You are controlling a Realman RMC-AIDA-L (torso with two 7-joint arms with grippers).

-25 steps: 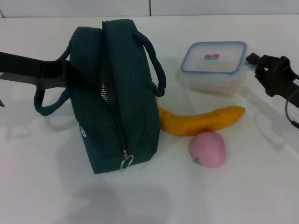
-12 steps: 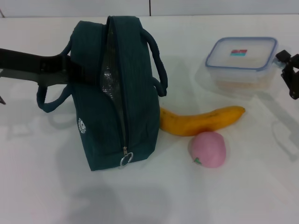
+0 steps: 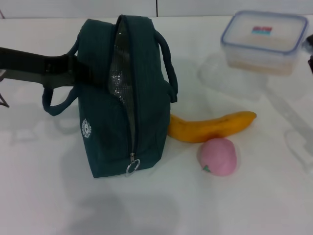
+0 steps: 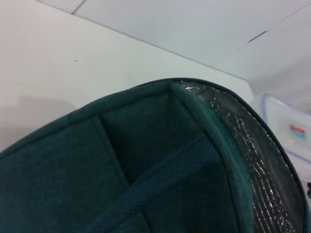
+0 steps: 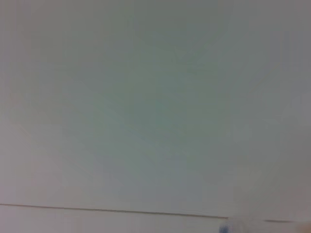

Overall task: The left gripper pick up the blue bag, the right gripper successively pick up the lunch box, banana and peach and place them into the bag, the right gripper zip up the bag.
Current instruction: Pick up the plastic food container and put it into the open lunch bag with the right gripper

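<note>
Dark teal fabric bag (image 3: 120, 98) standing upright left of centre on the white table (image 3: 58, 196), zip parted along the top, silver lining showing. Left gripper (image 3: 58, 66) reaching in from the left at the bag's handle side, probably clamped on it, though fingers hidden behind the fabric. Clear rectangular lunch box (image 3: 263, 41) with blue-rimmed lid raised off the table at far right, held by the right gripper (image 3: 310, 54), only its black edge visible. Curved yellow-orange banana (image 3: 210, 127) lying just right of the bag; small round pink peach (image 3: 218, 156) touching its near side.
</note>
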